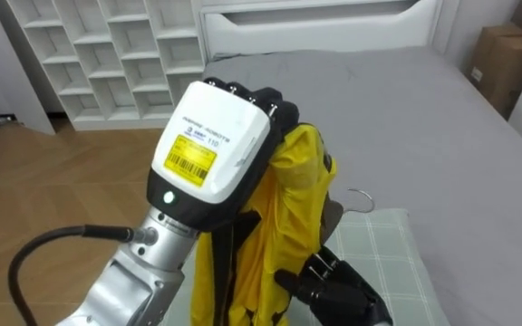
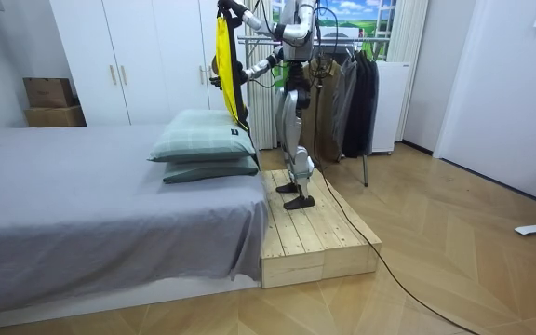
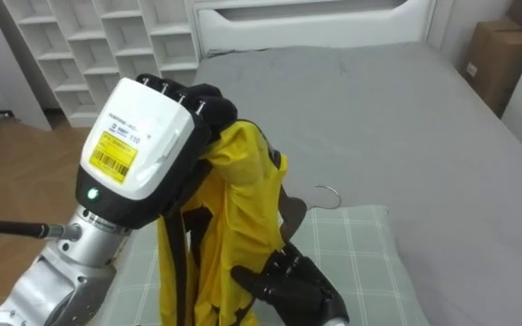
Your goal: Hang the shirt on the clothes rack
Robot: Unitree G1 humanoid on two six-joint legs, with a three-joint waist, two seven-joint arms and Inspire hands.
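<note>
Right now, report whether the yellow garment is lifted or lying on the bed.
Lifted: the left robot hand grips the yellow garment by its top; it hangs down.

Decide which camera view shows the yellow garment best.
The room view: the yellow garment hangs full length from the raised left hand, by the pillows. The eye views show its upper part, bunched in that hand, with the right hand lower beside it.

It was a bedroom: a wide grey bed (image 2: 91,200) with two pillows (image 2: 203,149) filled one side. White wardrobes (image 2: 138,56) lined the wall, and dark clothes (image 2: 354,88) hung in a row nearby.
</note>
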